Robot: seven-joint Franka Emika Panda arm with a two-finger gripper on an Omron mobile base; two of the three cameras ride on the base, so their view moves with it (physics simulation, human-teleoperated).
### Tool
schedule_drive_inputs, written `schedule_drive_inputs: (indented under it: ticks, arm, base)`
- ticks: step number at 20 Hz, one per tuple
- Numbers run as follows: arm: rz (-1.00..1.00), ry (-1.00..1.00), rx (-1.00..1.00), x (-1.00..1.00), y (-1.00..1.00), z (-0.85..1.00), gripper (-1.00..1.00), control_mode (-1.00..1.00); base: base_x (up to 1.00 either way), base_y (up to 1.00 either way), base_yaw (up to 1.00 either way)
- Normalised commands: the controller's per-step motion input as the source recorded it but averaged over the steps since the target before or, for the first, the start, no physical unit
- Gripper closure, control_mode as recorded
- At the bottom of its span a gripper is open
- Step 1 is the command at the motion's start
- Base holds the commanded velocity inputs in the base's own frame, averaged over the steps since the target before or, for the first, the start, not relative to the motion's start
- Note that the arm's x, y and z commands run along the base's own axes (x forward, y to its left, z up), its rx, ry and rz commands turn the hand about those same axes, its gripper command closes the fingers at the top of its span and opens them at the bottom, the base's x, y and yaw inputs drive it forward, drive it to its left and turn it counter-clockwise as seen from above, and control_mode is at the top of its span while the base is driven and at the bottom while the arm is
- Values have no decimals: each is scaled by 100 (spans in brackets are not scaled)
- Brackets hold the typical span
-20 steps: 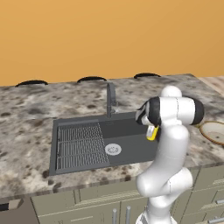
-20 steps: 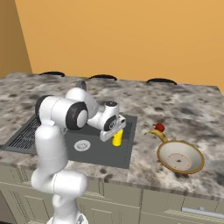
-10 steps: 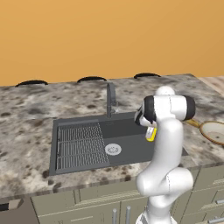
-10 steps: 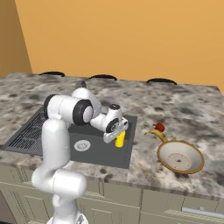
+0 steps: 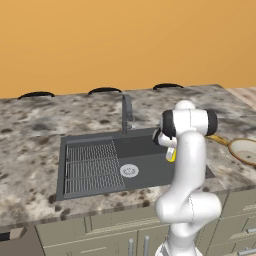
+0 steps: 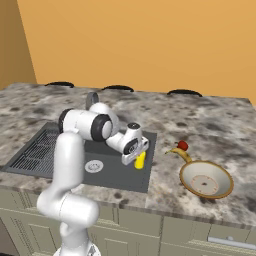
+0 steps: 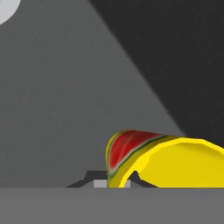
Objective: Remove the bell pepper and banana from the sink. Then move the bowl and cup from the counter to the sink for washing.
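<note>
My gripper (image 6: 135, 156) is shut on the small yellow cup (image 6: 140, 160) and holds it low over the right part of the dark grey sink (image 6: 115, 175). In the hand view the cup (image 7: 175, 162) lies tilted across the fingertips, its red mark facing the camera, with the sink floor (image 7: 65, 109) behind. From the left, the cup (image 5: 171, 155) hangs below the gripper (image 5: 169, 149) over the sink (image 5: 95, 145). The beige bowl (image 6: 206, 181) sits on the counter to the right. The red bell pepper (image 6: 183, 145) and the banana (image 6: 180, 153) lie beside its far rim.
The round white drain (image 6: 94, 165) is in the basin's middle, the ribbed drainer (image 5: 90, 165) to its left, the grey faucet (image 5: 126, 114) behind. Speckled stone counter (image 6: 165, 185) surrounds the sink. The bowl (image 5: 244, 150) lies near the counter's right end.
The arm has swung slightly, carrying the cup a little right and lower over the sink. The gripper stays shut on it.
</note>
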Motion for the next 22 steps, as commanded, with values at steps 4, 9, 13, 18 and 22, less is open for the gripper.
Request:
schedule_drive_inputs:
  ticks: [4,9,13,18,22]
  arm:
    - [0,-3,-2,24,-12,-23,100,-100]
    - [0,-5,-1,24,-9,-19,100,-100]
    - [0,-2,0,18,-9,-22,100,-100]
    - [0,-1,0,12,-11,-24,100,-100]
    - [0,0,0,10,-9,-24,-100,-100]
  base:
    - [0,0,0]
    - [0,0,0]
    - [0,0,0]
    - [0,0,0]
    - [0,0,0]
